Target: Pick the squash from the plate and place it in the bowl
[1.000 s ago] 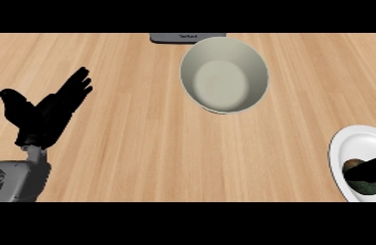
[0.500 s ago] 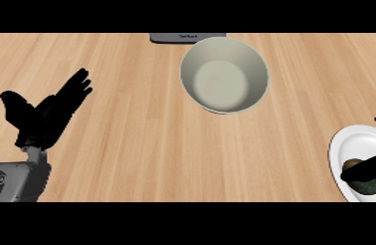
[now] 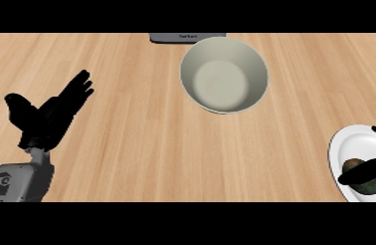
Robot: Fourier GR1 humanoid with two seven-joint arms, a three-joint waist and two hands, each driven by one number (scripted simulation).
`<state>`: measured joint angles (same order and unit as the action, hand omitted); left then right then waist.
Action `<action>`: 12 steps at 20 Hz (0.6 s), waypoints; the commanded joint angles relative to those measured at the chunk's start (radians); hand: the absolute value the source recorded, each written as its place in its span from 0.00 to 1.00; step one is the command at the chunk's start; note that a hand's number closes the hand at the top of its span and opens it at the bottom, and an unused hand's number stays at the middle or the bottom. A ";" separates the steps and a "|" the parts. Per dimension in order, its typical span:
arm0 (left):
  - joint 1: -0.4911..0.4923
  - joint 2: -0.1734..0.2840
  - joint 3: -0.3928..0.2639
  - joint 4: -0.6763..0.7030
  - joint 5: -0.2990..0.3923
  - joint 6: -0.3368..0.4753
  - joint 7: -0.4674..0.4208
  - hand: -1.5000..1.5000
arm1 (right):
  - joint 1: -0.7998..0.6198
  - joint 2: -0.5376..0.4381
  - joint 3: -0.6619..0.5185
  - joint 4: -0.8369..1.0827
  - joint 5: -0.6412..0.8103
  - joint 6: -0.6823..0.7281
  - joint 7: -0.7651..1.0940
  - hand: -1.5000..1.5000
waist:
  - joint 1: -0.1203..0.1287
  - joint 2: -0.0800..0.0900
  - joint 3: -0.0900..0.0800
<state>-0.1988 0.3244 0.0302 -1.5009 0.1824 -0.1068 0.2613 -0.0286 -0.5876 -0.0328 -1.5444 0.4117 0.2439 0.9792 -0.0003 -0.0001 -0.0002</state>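
squash dark green with brownish end, on white plate under black fingers of right robot hand, grip unclear

A kitchen: a wooden counter carrying a bowl and a white plate.

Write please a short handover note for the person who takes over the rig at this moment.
Left hand: open, resting at the view's left side, holds nothing.
Right hand: only dark fingers show at the right edge, over the squash; whether they grip cannot be seen.
Squash: on the white plate, lower right, cut by the edge.
Bowl: top centre, nothing inside.
Done: nothing placed.
Left: grasp squash, carry it to the bowl, release.
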 commanded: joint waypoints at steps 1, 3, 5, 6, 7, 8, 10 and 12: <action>-0.026 -0.014 0.007 -0.017 -0.014 -0.005 0.038 0.50 | -0.050 0.042 -0.012 0.125 0.049 0.008 -0.026 0.00 | 0.002 0.001 0.000; -0.061 0.022 0.065 0.020 0.027 -0.052 0.066 0.50 | 0.014 0.034 -0.042 0.050 0.035 0.039 -0.028 0.00 | -0.003 0.000 0.000; 0.003 -0.006 0.038 -0.122 0.022 -0.014 0.143 0.50 | -0.012 0.090 -0.011 0.097 0.090 -0.013 -0.028 0.00 | 0.003 -0.001 0.000; -0.015 0.012 0.079 0.044 0.011 -0.078 0.000 0.50 | 0.027 0.043 -0.070 0.058 0.050 0.047 -0.055 0.00 | -0.003 0.000 0.000; -0.006 -0.024 0.043 0.031 -0.014 -0.059 -0.020 0.50 | -0.094 0.051 -0.065 0.241 0.080 0.020 -0.114 0.00 | 0.003 0.001 0.000; -0.033 -0.030 0.040 0.055 -0.026 -0.063 -0.010 0.50 | -0.031 0.096 -0.034 0.178 0.130 -0.021 -0.090 0.00 | -0.001 0.001 0.000; -0.028 -0.048 0.035 -0.056 -0.040 0.006 0.091 0.50 | -0.013 0.101 -0.048 0.218 0.134 -0.029 -0.146 0.00 | 0.001 0.000 0.000; -0.020 -0.048 0.050 -0.004 -0.044 -0.034 0.040 0.50 | -0.063 0.061 -0.107 0.288 0.115 0.012 -0.208 1.00 | 0.001 0.001 0.000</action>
<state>-0.2105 0.2951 0.0736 -1.5238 0.1611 -0.1427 0.3084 -0.0538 -0.5143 -0.0949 -1.3580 0.5144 0.2444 0.8523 0.0002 -0.0004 -0.0002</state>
